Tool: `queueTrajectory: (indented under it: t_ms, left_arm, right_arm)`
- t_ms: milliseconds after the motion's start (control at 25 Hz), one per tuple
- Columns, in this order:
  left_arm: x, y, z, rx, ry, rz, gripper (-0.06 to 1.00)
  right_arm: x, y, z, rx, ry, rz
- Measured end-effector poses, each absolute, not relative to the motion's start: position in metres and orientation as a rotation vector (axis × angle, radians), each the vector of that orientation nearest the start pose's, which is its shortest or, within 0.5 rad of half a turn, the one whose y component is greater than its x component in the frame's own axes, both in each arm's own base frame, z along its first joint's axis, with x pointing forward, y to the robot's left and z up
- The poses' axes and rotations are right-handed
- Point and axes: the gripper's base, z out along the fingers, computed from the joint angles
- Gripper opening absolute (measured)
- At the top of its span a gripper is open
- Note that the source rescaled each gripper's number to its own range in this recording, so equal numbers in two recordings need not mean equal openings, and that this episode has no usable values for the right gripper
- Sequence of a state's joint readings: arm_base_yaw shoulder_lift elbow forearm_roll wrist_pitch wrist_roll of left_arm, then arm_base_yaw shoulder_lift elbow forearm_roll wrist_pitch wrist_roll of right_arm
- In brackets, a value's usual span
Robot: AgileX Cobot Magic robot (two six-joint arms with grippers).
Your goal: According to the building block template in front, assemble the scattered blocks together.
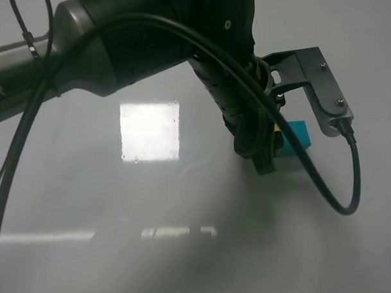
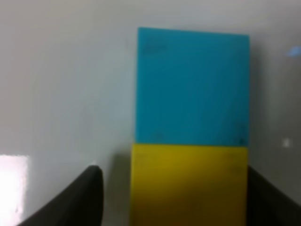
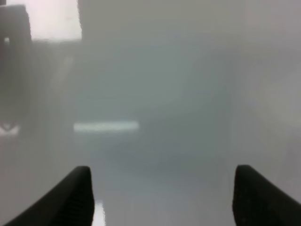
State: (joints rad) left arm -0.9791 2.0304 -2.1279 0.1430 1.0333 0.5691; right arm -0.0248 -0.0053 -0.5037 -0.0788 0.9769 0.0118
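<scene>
Since the yellow cube (image 2: 188, 183) sits flush against the teal cube (image 2: 193, 87) toward the table's (image 1: 90, 266) right edge, joining looks done. Your left gripper (image 2: 173, 170) straddles yellow, unclamped, and the right gripper (image 3: 162, 168) gapes empty; only withdrawal seems left.

Overhead view dim, hazy; a square glare patch (image 1: 150, 131) burns white on the table (image 1: 59, 280). My left arm (image 1: 147, 39) looms close, soft-edged. Left wrist view blurred (teal and yellow pair (image 2: 192, 94) smeared at edges). Right wrist view foggy, one pale reflected streak (image 3: 106, 126).
</scene>
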Motion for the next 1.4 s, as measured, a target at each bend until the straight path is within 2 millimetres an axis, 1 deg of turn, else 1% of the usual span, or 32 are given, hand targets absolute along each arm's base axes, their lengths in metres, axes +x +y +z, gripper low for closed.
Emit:
queueTrajectory:
  t_ms: [40, 80, 200, 320, 440, 640, 880, 1040, 1400]
  left_arm:
    - [0.267, -0.378, 0.359, 1.702, 1.694, -0.007, 0.78]
    - [0.267, -0.378, 0.359, 1.701, 1.693, -0.008, 0.81]
    - [0.268, -0.378, 0.36, 1.699, 1.694, -0.007, 0.88]
    - [0.266, -0.378, 0.359, 1.701, 1.696, -0.001, 0.9]
    - [0.262, -0.379, 0.361, 1.702, 1.703, -0.001, 0.9]
    - [0.254, -0.376, 0.373, 1.689, 1.681, -0.001, 0.9]
    - [0.253, -0.373, 0.384, 1.653, 1.649, -0.007, 0.9]
    - [0.252, -0.375, 0.391, 1.622, 1.622, -0.029, 0.9]
    - [0.25, -0.378, 0.393, 1.607, 1.612, -0.076, 0.9]
  right_arm:
    - [-0.003, -0.006, 0.285, 0.036, 1.95, -0.101]
    - [-0.003, -0.006, 0.285, 0.036, 1.95, -0.101]
    - [-0.003, -0.006, 0.285, 0.036, 1.95, -0.101]
    - [-0.003, -0.006, 0.285, 0.036, 1.95, -0.101]
    - [-0.003, -0.006, 0.285, 0.036, 1.95, -0.101]
    - [-0.003, -0.006, 0.285, 0.036, 1.95, -0.101]
    - [-0.003, -0.006, 0.285, 0.036, 1.95, -0.101]
    - [-0.003, -0.006, 0.285, 0.036, 1.95, -0.101]
    - [-0.003, -0.006, 0.285, 0.036, 1.95, -0.101]
